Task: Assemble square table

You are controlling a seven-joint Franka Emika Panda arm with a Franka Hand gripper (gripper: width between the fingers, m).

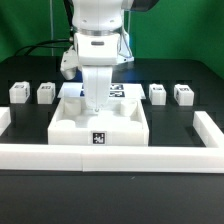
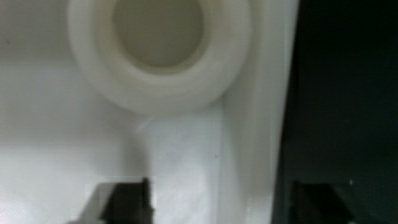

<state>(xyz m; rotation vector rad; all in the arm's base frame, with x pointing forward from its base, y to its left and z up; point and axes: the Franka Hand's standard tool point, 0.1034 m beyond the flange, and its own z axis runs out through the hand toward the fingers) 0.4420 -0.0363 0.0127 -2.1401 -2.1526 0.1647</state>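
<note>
**A:** Where is the square tabletop found relative to the tool?

**B:** Straight underneath, mid-worktop. One edge strip is straddled by the fingers, with a round hole just beyond it. The jaws are seen partway apart; the slab isn't actually pinched yet. Probably only a squeeze is needed, no sideways shift.
</note>
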